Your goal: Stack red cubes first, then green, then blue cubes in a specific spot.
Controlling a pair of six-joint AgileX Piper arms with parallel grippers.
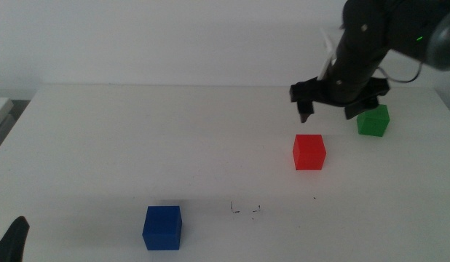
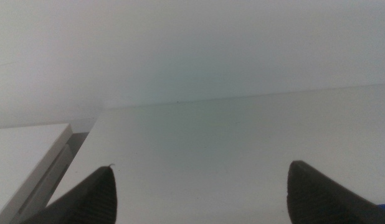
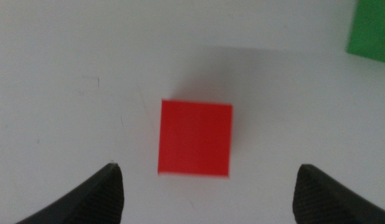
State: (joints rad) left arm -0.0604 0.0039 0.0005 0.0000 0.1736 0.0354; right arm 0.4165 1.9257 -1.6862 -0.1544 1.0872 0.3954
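A red cube (image 1: 309, 152) sits on the white table right of centre; it also shows in the right wrist view (image 3: 195, 138). A green cube (image 1: 373, 120) stands behind it to the right, its corner showing in the right wrist view (image 3: 370, 28). A blue cube (image 1: 162, 227) sits near the front, left of centre. My right gripper (image 1: 330, 110) (image 3: 208, 186) is open and empty, hovering above and just behind the red cube, with the green cube close beside it. My left gripper (image 2: 202, 193) is open and empty, waiting at the front left corner (image 1: 12, 240).
The white table (image 1: 137, 145) runs to a white wall at the back. Small dark marks (image 1: 245, 210) lie on the surface right of the blue cube. A white ledge (image 2: 24, 155) sits beside the table's left edge.
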